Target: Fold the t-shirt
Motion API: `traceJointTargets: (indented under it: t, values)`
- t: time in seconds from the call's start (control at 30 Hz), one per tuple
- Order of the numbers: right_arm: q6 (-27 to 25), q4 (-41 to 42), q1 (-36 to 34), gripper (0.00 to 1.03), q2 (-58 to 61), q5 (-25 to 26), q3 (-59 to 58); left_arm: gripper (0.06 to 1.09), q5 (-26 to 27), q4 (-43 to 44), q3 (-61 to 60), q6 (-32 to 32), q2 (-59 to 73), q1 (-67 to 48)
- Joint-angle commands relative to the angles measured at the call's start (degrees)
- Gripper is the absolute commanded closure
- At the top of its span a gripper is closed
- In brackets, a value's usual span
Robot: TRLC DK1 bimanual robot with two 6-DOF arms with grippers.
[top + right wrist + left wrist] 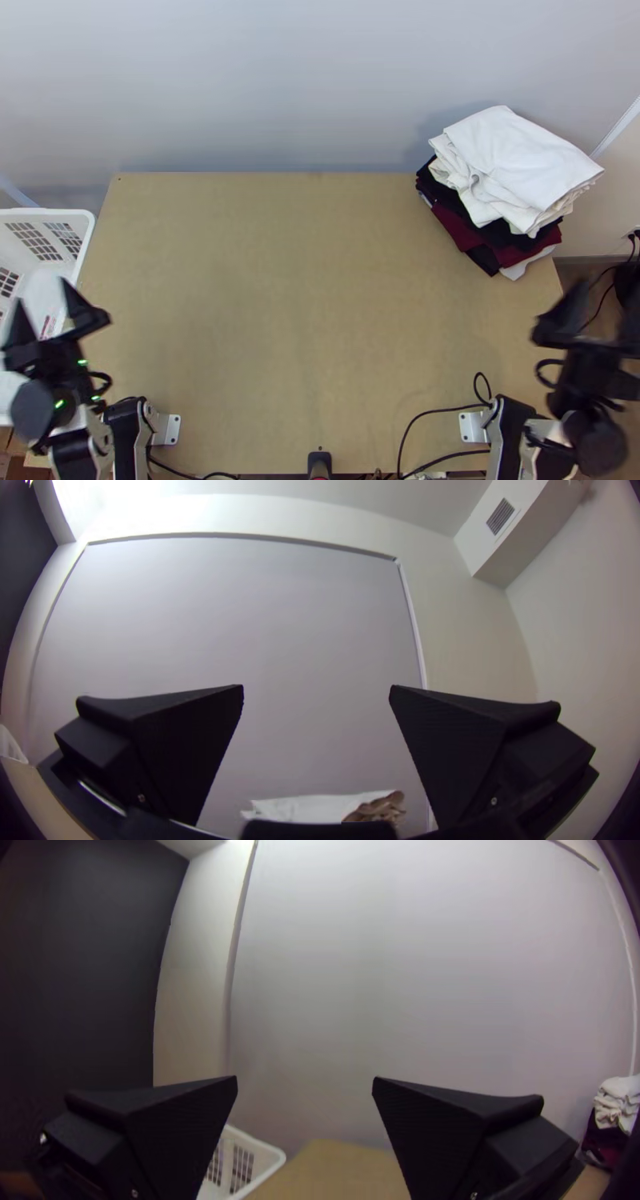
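Find the shirt (pixel 516 156), likely the white top one, on the pile (pixel 460 232) at the table's (pixel 304 280) far right corner. Expect light, limp handling; pinch the near edge shallowly. See left gripper (pixel 305 1078) and right gripper (pixel 317 687) open and empty.

Worktop (pixel 304 280): plain tan. Pile by far R corner: white cloth (pixel 512 152) up top, blk cloth (pixel 433 187) & maroon cloth (pixel 454 228) below. Basket (pixel 48 214) by L edge: white w/ grid pattern. L gripper (pixel 42 293) & R gripper (pixel 610 282): blk jaws.
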Motion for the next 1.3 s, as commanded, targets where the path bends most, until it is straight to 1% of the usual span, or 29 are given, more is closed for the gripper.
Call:
traceJointTargets:
  t: [0.0, 0.1, 0.2, 0.23, 0.3, 0.4, 0.43, 0.47, 0.5, 1.27]
  values:
    - [-0.6, -0.8, 0.7, 0.04, -1.2, -0.4, -5.1, 0.1, 0.1, 1.5, -5.3, -0.2, -1.1, -0.2]
    - [-0.4, -1.0, 1.7, 0.04, -1.2, -0.4, -10.7, 0.1, 0.4, 2.7, -11.8, 0.5, -1.1, -1.5]
    - [-0.7, -1.1, 2.8, 0.04, -1.2, -0.1, -16.7, 0.1, 0.2, 7.3, -17.4, 1.1, -1.1, -2.0]
    - [-0.4, -2.1, 3.1, 0.04, -1.2, -0.2, -17.7, 0.1, 0.2, 7.5, -18.8, 1.4, -1.1, -1.7]
    - [3.2, -7.5, 5.0, 0.04, -1.1, 0.2, -17.7, 0.1, 0.2, 10.0, -21.8, 2.7, -1.1, -1.1]
    - [3.9, -19.2, 5.5, 0.04, -1.0, 0.8, -17.7, 0.1, 0.5, 10.0, -21.7, 2.2, -0.9, -1.4]
    - [3.7, -23.6, 5.4, 0.04, -1.0, 0.9, -17.7, 0.1, 0.7, 9.8, -21.7, 1.2, -0.9, -1.7]
    - [3.5, -23.9, 5.5, 0.04, -0.2, 1.3, -17.6, 0.1, 1.0, 9.2, -21.7, -0.4, -0.9, -1.8]
    - [3.1, -23.9, 5.3, 0.04, -0.3, 1.8, -17.6, 0.1, 1.0, 9.1, -21.7, -0.6, -0.9, -1.8]
    - [3.1, -23.9, 5.3, 0.04, -0.7, 2.4, -17.6, 0.1, 1.1, 9.1, -21.7, -0.6, -0.9, -1.5]
